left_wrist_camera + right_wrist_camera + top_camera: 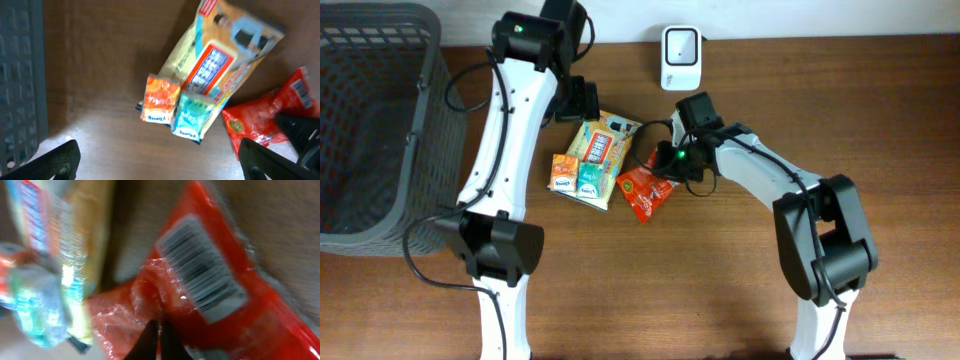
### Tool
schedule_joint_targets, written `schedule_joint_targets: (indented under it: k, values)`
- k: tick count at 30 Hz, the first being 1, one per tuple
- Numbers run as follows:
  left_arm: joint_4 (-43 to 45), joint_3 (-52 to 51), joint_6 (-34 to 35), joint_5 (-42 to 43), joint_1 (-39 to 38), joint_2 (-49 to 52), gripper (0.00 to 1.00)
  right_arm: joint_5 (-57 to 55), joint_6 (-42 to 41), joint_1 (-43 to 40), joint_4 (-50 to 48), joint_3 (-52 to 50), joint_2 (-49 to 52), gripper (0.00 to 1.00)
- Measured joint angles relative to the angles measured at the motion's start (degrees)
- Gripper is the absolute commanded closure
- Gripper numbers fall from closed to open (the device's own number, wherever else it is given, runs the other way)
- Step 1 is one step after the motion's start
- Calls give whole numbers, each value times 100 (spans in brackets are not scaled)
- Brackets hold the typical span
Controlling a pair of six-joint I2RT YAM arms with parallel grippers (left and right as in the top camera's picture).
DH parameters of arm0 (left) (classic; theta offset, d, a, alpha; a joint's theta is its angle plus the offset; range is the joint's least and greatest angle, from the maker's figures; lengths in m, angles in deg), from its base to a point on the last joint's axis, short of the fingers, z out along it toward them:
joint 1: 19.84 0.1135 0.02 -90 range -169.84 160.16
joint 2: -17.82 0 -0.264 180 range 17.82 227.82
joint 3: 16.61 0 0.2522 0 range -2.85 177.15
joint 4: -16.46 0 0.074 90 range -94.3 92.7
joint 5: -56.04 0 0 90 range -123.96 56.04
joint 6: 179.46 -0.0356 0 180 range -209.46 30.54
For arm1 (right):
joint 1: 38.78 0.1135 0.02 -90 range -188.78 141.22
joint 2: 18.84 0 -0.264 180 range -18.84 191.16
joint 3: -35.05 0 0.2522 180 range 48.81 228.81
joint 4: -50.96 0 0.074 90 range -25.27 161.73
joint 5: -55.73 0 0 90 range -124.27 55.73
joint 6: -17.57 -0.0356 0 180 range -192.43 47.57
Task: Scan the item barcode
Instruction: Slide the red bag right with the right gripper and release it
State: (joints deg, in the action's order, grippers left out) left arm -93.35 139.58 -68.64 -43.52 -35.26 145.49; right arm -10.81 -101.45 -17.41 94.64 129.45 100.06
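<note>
Brown wooden table [720,290] carries dark grey mesh basket [370,130], white scanner box [680,57], yellow snack packet [603,145], orange carton [563,173], teal carton [591,180], red crinkly plastic pouch [645,190].

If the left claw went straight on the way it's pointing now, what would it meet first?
Probably the orange carton and teal carton on top of the yellow packet; the open left claw frames them, but depth is unclear.
</note>
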Motion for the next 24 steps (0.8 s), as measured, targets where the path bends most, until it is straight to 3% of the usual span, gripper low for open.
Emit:
schedule_joint_targets:
  k: [6,13,18,20,24]
  values:
    - [262,-678,0,17,0,4,1,-437,59,-109,807,214,-22,96]
    - [734,-1458,0,352,0,4,1,-376,741,-452,2031,981,-81,92]
    - [949,-1853,0,599,-39,4,1,72,955,-339,1932,994,-146,89]
    - [1025,-1954,0,625,-70,4,1,149,973,-254,1620,841,-136,96]
    - [1169,-2120,0,643,-166,4,1,122,911,-170,1045,608,186,96]
